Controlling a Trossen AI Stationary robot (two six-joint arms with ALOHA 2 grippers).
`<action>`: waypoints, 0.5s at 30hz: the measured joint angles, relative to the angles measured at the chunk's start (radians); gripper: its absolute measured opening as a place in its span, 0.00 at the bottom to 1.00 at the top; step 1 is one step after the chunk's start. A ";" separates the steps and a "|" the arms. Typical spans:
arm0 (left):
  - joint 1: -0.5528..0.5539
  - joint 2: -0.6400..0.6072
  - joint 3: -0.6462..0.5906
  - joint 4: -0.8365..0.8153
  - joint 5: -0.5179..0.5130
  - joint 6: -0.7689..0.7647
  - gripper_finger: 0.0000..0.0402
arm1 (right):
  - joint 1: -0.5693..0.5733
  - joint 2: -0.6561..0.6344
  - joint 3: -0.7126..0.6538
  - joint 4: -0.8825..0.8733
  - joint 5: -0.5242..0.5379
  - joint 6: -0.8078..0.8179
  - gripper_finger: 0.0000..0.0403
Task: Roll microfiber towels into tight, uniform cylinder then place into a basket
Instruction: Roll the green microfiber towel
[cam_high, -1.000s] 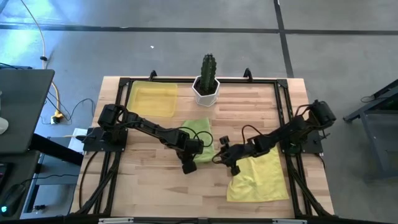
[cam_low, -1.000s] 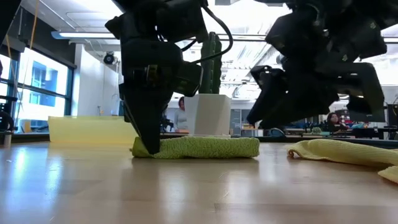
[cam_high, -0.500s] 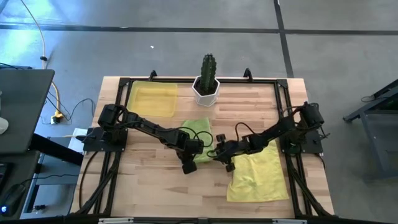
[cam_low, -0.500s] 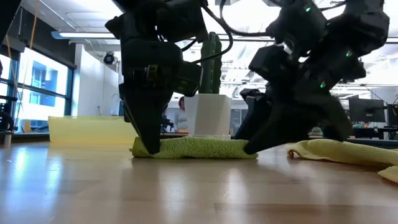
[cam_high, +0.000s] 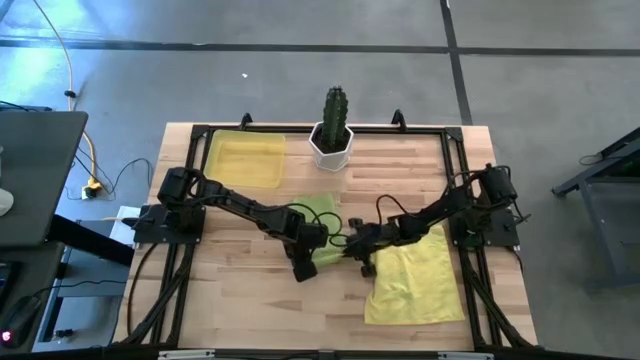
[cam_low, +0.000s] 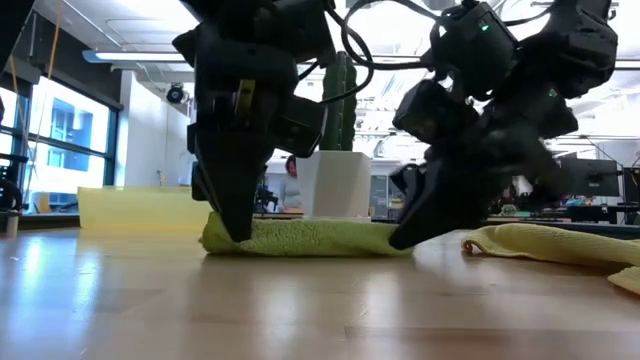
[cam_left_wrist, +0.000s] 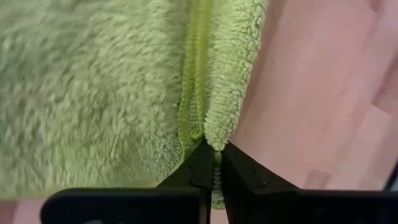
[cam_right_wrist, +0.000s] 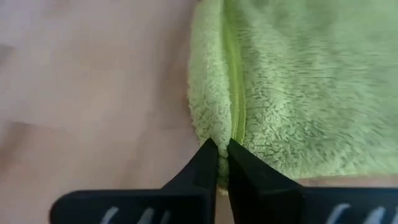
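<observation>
Two hands down at the middle of the worktop (cam_high: 250, 290), both pinched tight on the same cloth. Left hand (cam_high: 305, 268) clamped on the lime green towel (cam_high: 322, 212) at its near left corner, fingers (cam_left_wrist: 198, 171) closed on the folded edge, a strip of pile squeezed between them. Right hand (cam_high: 357, 250) clamped on the same towel at its near right corner, fingers (cam_right_wrist: 205, 165) closed on the hem in the same way. In the low view, left hand (cam_low: 238, 232) at one end of the flattened green fold (cam_low: 310, 236) and right hand (cam_low: 400, 240) at the other end, towel lying low on the wood between them, the left end lifted slightly off the surface.

Just beside the right hand, pale yellow towel (cam_high: 415, 285) spread loosely on the right half of the worktop, partly under the right arm, its crumpled edge (cam_low: 545, 243) close to the green one but apart from it. Farther back, yellow basket (cam_high: 245, 158) at the far left corner, well apart from both towels, nothing visible inside. White hexagonal pot with a cactus (cam_high: 333, 128) at the far edge, near the middle, just beyond the green towel. Beyond the worktop, a person (cam_low: 290, 180) partly visible in the room behind the pot.
</observation>
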 joint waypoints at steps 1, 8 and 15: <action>-0.001 0.000 0.000 0.006 0.010 0.005 0.04 | -0.004 -0.002 0.000 -0.001 -0.038 0.040 0.03; -0.001 0.000 0.000 0.012 0.017 0.076 0.08 | -0.080 -0.018 0.015 -0.007 -0.264 0.356 0.01; -0.002 -0.026 0.000 0.004 0.012 0.114 0.09 | -0.138 -0.019 0.026 -0.013 -0.377 0.577 0.01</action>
